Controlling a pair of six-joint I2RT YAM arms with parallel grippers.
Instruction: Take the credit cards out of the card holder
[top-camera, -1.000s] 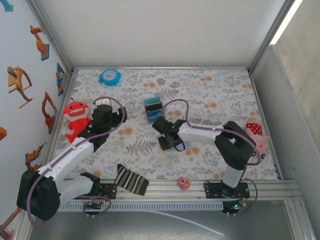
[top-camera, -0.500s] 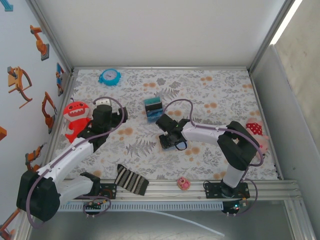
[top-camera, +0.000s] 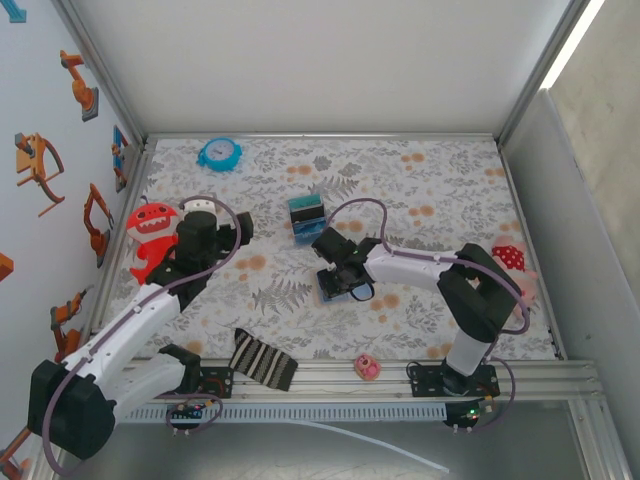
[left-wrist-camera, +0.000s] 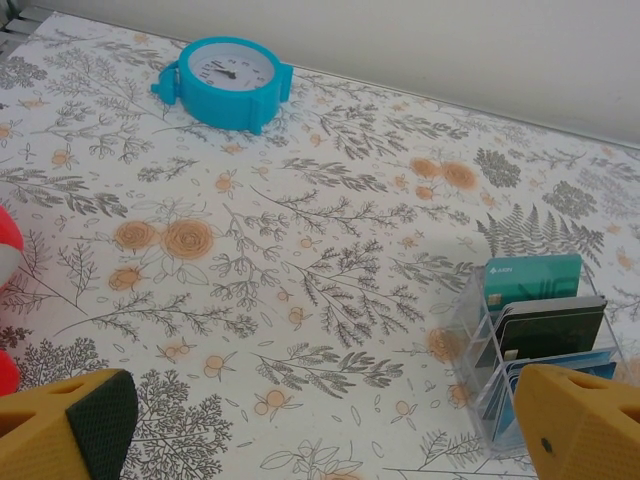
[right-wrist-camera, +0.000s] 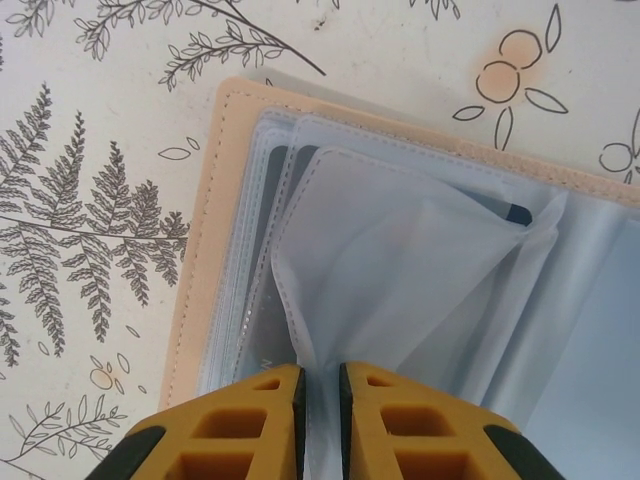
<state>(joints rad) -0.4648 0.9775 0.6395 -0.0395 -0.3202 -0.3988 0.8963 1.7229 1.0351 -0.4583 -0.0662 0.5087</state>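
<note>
Pinching one sleeve of one card holder is the right pincer.

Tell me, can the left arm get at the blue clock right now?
Probably yes: the left end effector stands open, and only bare cloth lies between it and the clock, near the far edge.

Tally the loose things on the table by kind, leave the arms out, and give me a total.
Soft toys: 2 (red soft toy, pink-and-red soft toy)
Clocks: 1 (blue clock)
Card stands: 1 (clear card stand)
Card holders: 1 (card holder)
Cloths: 1 (striped cloth)
Small pink things: 1 (small pink toy)
Total: 7
</note>
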